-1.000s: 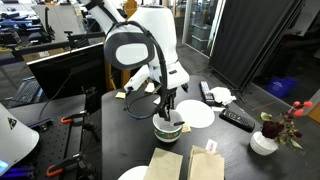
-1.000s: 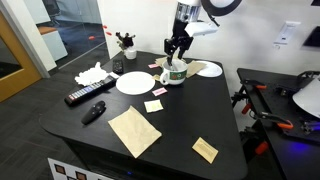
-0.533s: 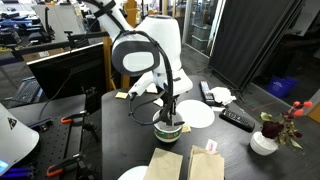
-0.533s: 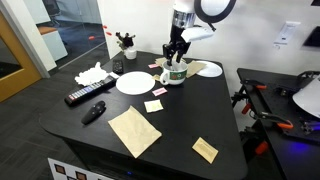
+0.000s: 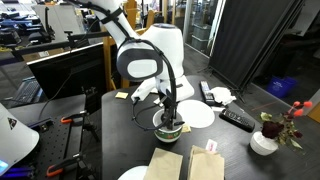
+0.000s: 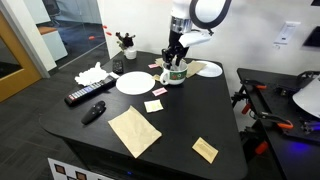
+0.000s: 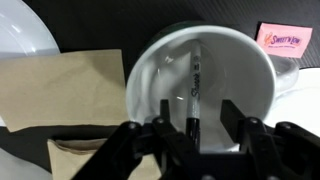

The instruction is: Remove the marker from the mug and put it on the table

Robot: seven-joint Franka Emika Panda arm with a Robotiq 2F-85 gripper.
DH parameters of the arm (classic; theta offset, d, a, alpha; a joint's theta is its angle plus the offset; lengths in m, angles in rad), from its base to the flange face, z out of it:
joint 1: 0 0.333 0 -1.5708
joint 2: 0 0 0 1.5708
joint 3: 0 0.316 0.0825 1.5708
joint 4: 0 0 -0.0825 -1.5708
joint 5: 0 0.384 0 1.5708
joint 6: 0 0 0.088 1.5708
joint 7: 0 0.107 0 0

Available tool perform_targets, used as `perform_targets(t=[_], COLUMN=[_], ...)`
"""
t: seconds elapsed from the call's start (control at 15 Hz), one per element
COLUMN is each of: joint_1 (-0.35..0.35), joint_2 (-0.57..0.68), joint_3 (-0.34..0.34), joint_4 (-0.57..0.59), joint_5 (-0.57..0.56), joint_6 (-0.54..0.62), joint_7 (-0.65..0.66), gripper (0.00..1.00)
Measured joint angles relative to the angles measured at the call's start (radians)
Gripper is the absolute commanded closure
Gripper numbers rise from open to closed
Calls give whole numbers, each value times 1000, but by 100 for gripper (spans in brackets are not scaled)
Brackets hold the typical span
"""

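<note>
One marker in one mug, claw above it.
Wrist view, left to right: one white plate and two brown napkins beside the mug. The marker lies inside, its long axis running from the claw's side toward the far wall, print facing up. One pink packet lies past the rim. Two fingers stand apart, one on each side of the marker's near end, with a gap showing on both. The mug wall rings the marker. In an exterior view the mug sits well in from the table edge, with a white plate to its right.
</note>
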Motion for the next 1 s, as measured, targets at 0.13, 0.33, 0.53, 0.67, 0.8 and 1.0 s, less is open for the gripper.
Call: perform_targets(t=[0.13,0.33,0.53,0.67,0.8,1.0], joint_1=[12,27,42,50,59,86], joint_2=[14,34,46,48,48,47], joint_3=[-17,-34,-45,-49,-55,-77], joint_4=[10,23,30,33,33,29], joint_5=[0,0,0,0,0,-5], joint_6=[0,0,0,0,0,0], joint_7=[0,0,0,0,0,1], gripper=[71,92,98,96,96,96])
